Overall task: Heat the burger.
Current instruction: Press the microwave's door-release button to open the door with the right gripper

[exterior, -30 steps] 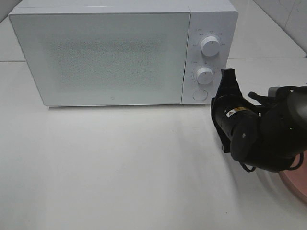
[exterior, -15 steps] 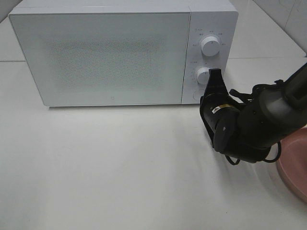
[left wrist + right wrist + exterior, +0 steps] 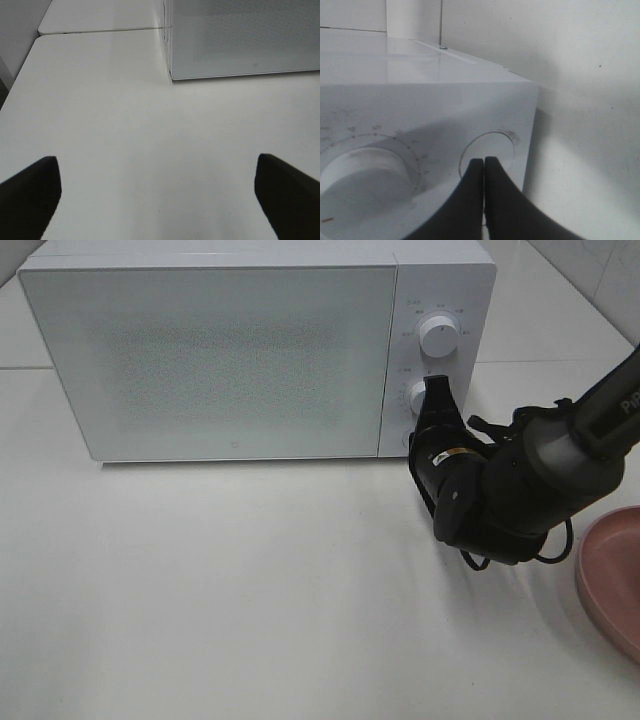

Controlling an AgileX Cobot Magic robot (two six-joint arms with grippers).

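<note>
White microwave [image 3: 210,350] stands at the far side of a white table [image 3: 250,590] in the high view, door [image 3: 200,355] closed, control panel on its right with upper dial [image 3: 439,335] and lower dial [image 3: 418,398]. Right gripper [image 3: 437,390] reaches in from the right, black, tips pointing at the panel just beside the lower dial, covering the panel's low part; jaws pressed together, nothing between them. Pink plate [image 3: 610,580] sits at the near right edge, bare where it shows, well apart from the microwave. Left arm is out of this view. Left wrist view: left gripper [image 3: 157,200] hangs over bare table, jaws wide, its two dark fingers [image 3: 30,195] at either edge of the picture, holding nothing; microwave's near left corner is ahead of it, apart. Right wrist view: the right gripper's two tips are closed flat against each other, at the round button [image 3: 492,145] on the panel's corner, next to the lower dial; touching or just short of the button, can't tell. Burger shows in none of the views, so its place can't be told.
</note>
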